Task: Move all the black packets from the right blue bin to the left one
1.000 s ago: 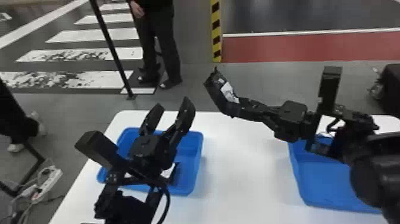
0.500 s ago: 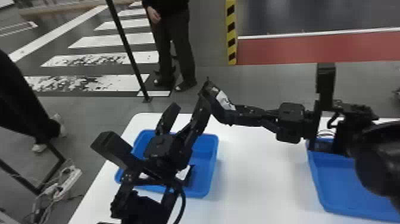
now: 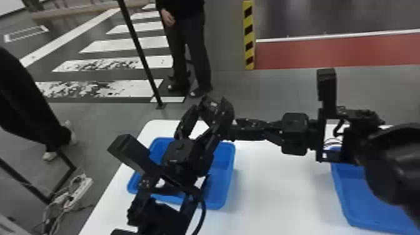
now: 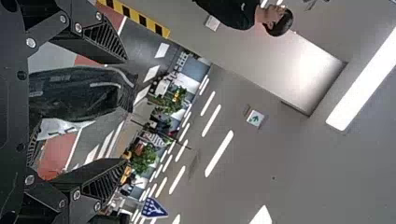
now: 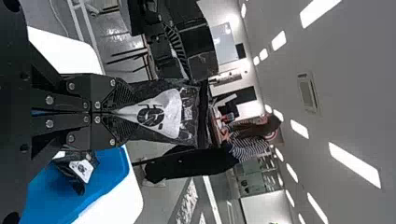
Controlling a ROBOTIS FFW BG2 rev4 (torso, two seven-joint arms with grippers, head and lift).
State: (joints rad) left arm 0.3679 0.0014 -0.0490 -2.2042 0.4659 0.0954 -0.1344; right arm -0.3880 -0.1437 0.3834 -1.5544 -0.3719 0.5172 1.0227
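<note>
Packet [image 3: 215, 107], black, glossy and creased with a white label, is up in the air over or just beyond the left blue bin [image 3: 220, 187]. My right gripper [image 5: 116, 111] has its fingers pinched together on one end of it. My left gripper [image 4: 126, 111] has its fingers spread wide around the packet, and I see no grip on it. A second packet [image 5: 79, 168] lies inside the left blue bin.

I judge the held packet light and soft, a film pouch that may bend or slip if barely caught. It looks unlikely to break, though a hard squeeze could crush what is inside. I would take it with the left across the broad middle, clear of the right fingertips, before letting the right go.

The left arm hides much of the left blue bin, so I cannot count what it holds. The right blue bin [image 3: 359, 200], well to the right of it, is partly covered by the right arm and cut off by the edge. I cannot tell whether packets remain there.
</note>
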